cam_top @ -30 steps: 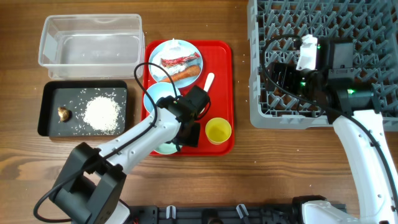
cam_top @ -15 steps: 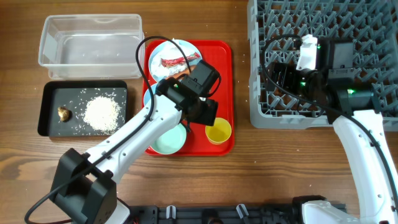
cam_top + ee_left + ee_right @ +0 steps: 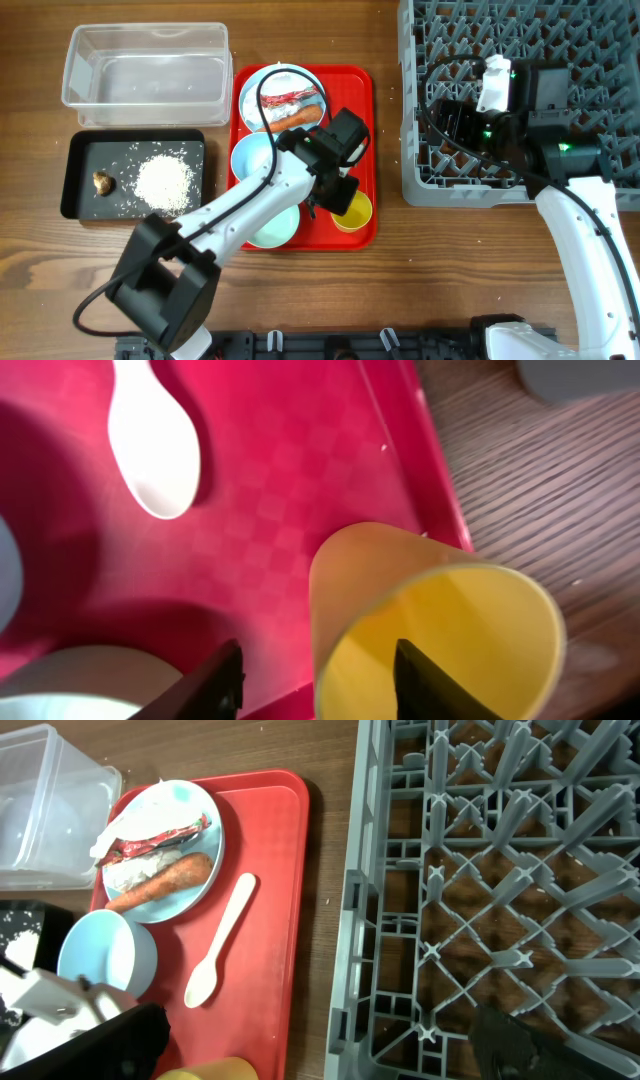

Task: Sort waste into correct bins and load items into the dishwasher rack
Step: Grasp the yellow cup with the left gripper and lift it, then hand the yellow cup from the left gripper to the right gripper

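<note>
My left gripper (image 3: pixel 325 685) is open, one finger inside the small yellow cup (image 3: pixel 440 630) and one outside its wall; in the overhead view the gripper (image 3: pixel 335 198) is at the cup (image 3: pixel 353 212). The white spoon (image 3: pixel 155 445) lies beside it. The light-blue plate (image 3: pixel 303 80) holds the wrapper (image 3: pixel 285 99), carrot (image 3: pixel 293 119) and tissue (image 3: pixel 283 74). Two bowls (image 3: pixel 255 158) (image 3: pixel 275 226) stand on the red tray. My right gripper (image 3: pixel 320 1060) is open and empty over the left edge of the dishwasher rack (image 3: pixel 520 60). Rice (image 3: pixel 163 183) and a brown lump (image 3: pixel 101 181) lie in the black tray (image 3: pixel 75 200).
The clear tub (image 3: pixel 145 65) stands at the back left, above the black tray. The red tray (image 3: pixel 365 120) lies between the bins and the rack. A strip of wooden table (image 3: pixel 388 150) separates tray and rack.
My left arm has swung right, from over the near bowl to the yellow cup. The near bowl is uncovered again. The right arm has not moved.
</note>
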You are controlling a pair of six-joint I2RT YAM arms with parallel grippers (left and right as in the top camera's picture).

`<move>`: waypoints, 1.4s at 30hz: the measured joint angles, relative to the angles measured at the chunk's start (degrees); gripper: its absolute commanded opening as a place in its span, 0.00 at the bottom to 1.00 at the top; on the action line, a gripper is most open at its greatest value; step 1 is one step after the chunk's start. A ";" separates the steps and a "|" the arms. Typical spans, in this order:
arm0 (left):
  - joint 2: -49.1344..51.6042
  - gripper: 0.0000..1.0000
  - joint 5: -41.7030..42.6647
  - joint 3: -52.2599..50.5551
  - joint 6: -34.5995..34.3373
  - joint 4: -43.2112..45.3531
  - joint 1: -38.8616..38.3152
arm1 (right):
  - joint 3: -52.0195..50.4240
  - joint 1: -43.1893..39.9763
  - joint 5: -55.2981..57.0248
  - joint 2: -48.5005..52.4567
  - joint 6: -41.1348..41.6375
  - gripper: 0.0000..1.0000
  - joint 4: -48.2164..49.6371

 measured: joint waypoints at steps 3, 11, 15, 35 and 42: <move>1.44 0.22 0.00 0.00 0.35 0.24 0.00 | 0.00 0.00 0.00 0.00 0.00 1.00 -0.02; 1.53 0.04 0.02 -0.04 0.66 2.38 0.00 | 0.00 0.00 0.00 0.00 0.00 1.00 -0.02; 1.53 0.04 0.09 -0.04 -0.11 2.51 0.15 | 0.00 0.00 0.00 0.00 0.00 1.00 -0.02; -5.46 0.04 72.54 9.29 -3.93 23.80 35.10 | 0.22 0.20 -37.59 1.05 5.22 0.99 35.98; -5.46 0.04 77.75 9.29 -3.93 26.10 35.10 | 0.22 5.79 -44.89 3.54 7.54 0.98 41.35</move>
